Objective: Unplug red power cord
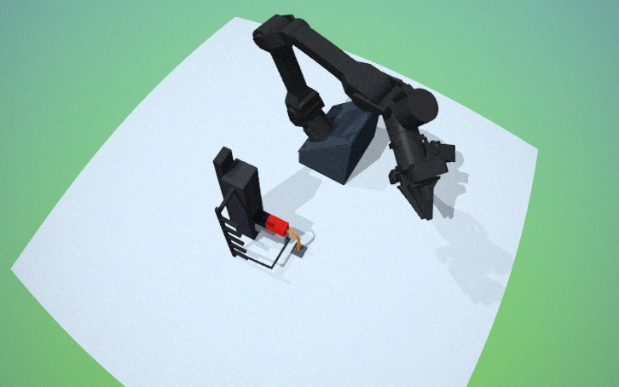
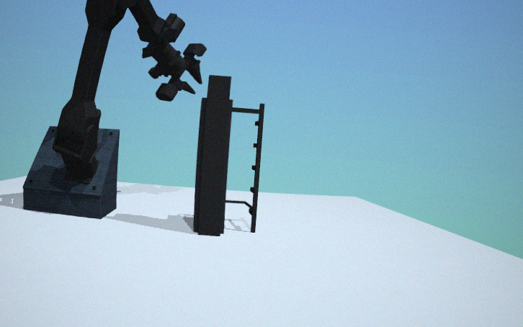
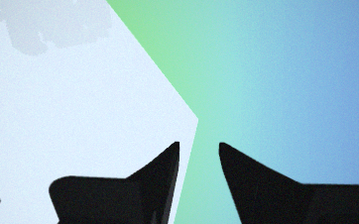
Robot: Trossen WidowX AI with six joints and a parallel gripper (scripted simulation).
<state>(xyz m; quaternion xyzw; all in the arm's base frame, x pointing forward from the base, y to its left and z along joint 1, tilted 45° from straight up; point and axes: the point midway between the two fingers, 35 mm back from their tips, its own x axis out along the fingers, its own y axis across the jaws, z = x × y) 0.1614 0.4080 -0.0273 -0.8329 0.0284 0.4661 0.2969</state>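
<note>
The dark power strip (image 1: 245, 211) (image 2: 215, 162) stands upright on the white table. The red plug (image 1: 277, 226) sticks out from its lower side, with its black end against the strip. An orange cord (image 1: 296, 237) curves from the plug down to a small grey block (image 1: 299, 251) on the table. The plug and cord do not show in the exterior view or the wrist view. My gripper (image 1: 426, 218) (image 2: 197, 88) (image 3: 198, 147) is partly open and empty. It is in the air, well to the right of the plug in the top view, touching nothing.
A thin black frame (image 1: 226, 230) (image 2: 258, 156) with short pegs stands beside the strip, and its lower bars run under the plug in the top view. My arm's dark blue base (image 1: 321, 163) (image 2: 73, 202) is behind the strip. The white table (image 1: 158, 312) (image 2: 336, 263) ends to the right.
</note>
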